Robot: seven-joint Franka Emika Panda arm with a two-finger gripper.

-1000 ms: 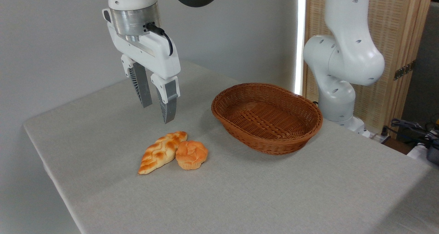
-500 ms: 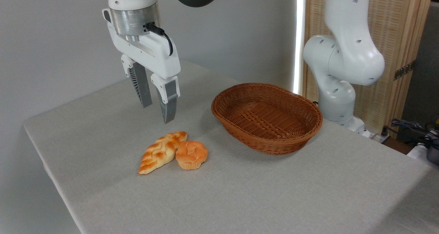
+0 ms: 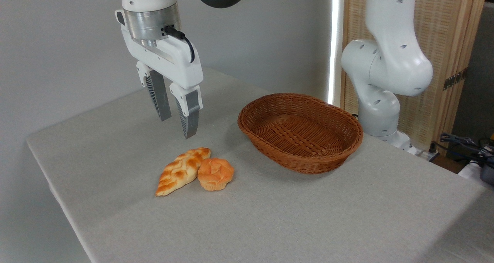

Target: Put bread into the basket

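Table (image 3: 270, 224) covered in pale grey cloth, seen from a fixed camera at the front.

Bread (image 3: 215, 173): small round bun, orange-golden, swirled top, paler base. Sits upright on the cloth, left of centre. Its left side touches the braided loaf (image 3: 182, 171), which lies at a slant, pointed end toward the lower left.

Basket (image 3: 347, 147): oval brown wicker, low sloping sides, to the right of the bun and a little farther back. A strip of bare cloth separates bun and basket; they are apart. Nothing shows inside the basket, only the woven floor.

Gripper (image 3: 178, 127): hangs in the air, pointing down with a slight tilt, white body with a black cable at the wrist. Its two grey ribbed fingers (image 3: 188, 118) stand apart with a clear gap between them, holding nothing. The fingertips are above the cloth, touching neither loaf nor bun.

Bun relative to the pincer: below and to the right of the fingertips, nearer the camera. The upper end of the braided loaf lies more nearly under the tips than the bun does.

Arm base (image 3: 382, 85): white, stands behind the basket at the table's right rear edge.
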